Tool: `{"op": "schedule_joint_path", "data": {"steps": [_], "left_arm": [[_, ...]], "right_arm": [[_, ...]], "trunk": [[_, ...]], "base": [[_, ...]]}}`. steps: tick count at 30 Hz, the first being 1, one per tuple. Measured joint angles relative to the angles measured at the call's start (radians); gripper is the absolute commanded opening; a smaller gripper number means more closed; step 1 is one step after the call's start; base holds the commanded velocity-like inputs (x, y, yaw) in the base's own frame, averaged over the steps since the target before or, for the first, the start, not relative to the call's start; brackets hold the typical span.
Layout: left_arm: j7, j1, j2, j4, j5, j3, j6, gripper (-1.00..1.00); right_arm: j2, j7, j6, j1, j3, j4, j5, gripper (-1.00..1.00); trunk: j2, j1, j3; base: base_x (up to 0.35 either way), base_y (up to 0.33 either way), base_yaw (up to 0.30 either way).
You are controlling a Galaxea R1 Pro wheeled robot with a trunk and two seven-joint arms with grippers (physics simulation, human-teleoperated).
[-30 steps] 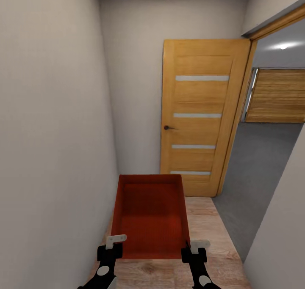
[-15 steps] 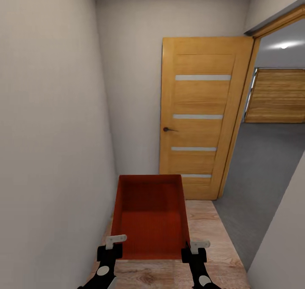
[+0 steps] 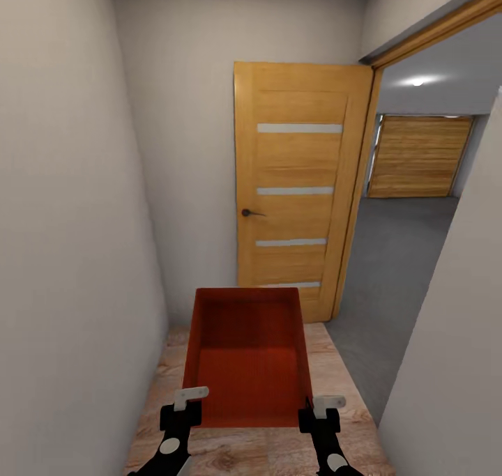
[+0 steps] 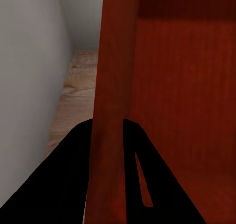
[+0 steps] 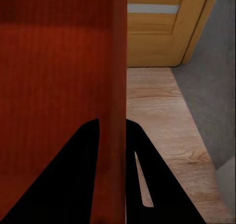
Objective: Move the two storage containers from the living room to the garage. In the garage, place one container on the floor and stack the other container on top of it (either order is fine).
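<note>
- One red-orange storage container [image 3: 245,354] is held out in front of the robot, above a light wood plank floor [image 3: 341,378], its open top facing up and its inside bare.
- The left gripper [image 3: 183,406] clamps the container's left side wall near the near corner; in the left wrist view the wall [image 4: 110,111] runs between the two dark fingers [image 4: 69,175], one outside and one inside the bin.
- The right gripper [image 3: 319,410] clamps the right side wall the same way; in the right wrist view the wall [image 5: 117,86] stands between its fingers [image 5: 147,179].
- The container sits level between the two grippers.
- A narrow hallway with pale walls [image 3: 63,218] surrounds the robot.
- A wooden door [image 3: 300,183] with pale horizontal strips stands open just ahead.
- Beyond the doorway to the right lies the dark grey garage floor [image 3: 397,253], with a wooden panel [image 3: 418,157] at the far wall and a ceiling light [image 3: 417,81] above.
</note>
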Motion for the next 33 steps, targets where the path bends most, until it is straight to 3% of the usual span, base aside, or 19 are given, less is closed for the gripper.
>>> {"op": "schedule_joint_path", "data": {"steps": [9, 33], "left_arm": [[0.001, 0.0, -0.001, 0.003, 0.003, 0.001, 0.014, -1.0], [0.002, 0.0, -0.002, 0.005, 0.003, 0.003, 0.014, -1.0]], "right_arm": [[0.0, 0.004, 0.017, 0.0, -0.001, 0.001, -0.001, -1.0], [0.0, 0.004, 0.02, 0.0, 0.0, 0.0, -0.001, -1.0]], "trunk": [[0.0, 0.0, 0.0], [0.0, -0.001, 0.0]], "base": [[0.042, 0.0, -0.271], [0.314, 0.11, -0.262]]}}
